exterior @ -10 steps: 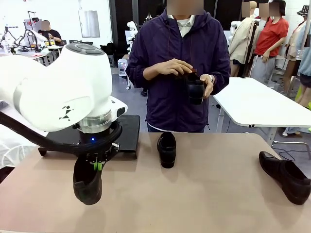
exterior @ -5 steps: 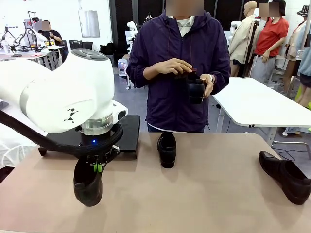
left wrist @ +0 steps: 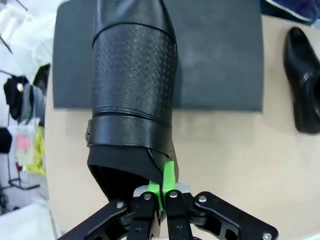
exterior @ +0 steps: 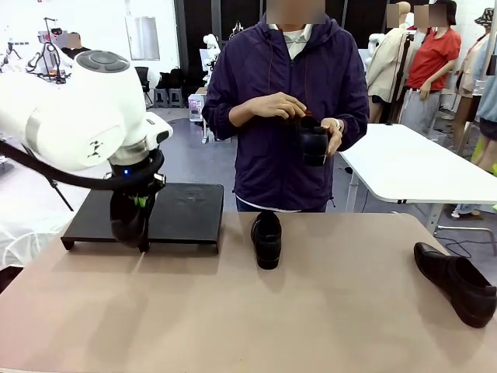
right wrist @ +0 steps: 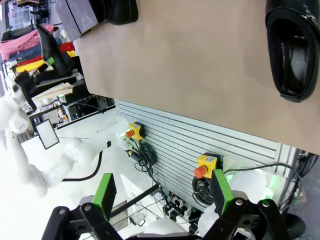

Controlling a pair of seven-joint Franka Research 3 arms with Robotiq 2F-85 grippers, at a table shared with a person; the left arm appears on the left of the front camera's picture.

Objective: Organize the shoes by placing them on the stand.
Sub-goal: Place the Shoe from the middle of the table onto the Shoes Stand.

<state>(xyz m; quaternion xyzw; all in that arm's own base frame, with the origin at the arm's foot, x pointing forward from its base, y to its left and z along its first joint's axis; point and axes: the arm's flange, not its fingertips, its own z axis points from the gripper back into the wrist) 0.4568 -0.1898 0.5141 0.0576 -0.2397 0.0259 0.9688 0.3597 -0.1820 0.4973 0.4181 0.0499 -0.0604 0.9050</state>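
Note:
My left gripper (exterior: 140, 203) is shut on the rim of a glossy black shoe (exterior: 126, 221), which hangs over the left part of the low black stand (exterior: 186, 208). In the left wrist view the held shoe (left wrist: 132, 95) points toe-first over the stand (left wrist: 220, 55), with the gripper (left wrist: 167, 176) pinching its collar. A second shoe (exterior: 266, 238) stands on the table just right of the stand. A third shoe (exterior: 457, 281) lies at the table's right edge. The person holds a fourth shoe (exterior: 313, 144) at chest height. My right gripper (right wrist: 162, 194) is open off the table's near edge, away from the shoes (right wrist: 292, 50).
The brown table (exterior: 311, 326) has free room across its front and middle. The person stands at the far edge behind the middle shoe. A white table (exterior: 419, 163) is behind on the right.
The left arm has carried the held shoe up and away from the table's front, toward the far left, so it now hangs over the stand. The other shoes have stayed put.

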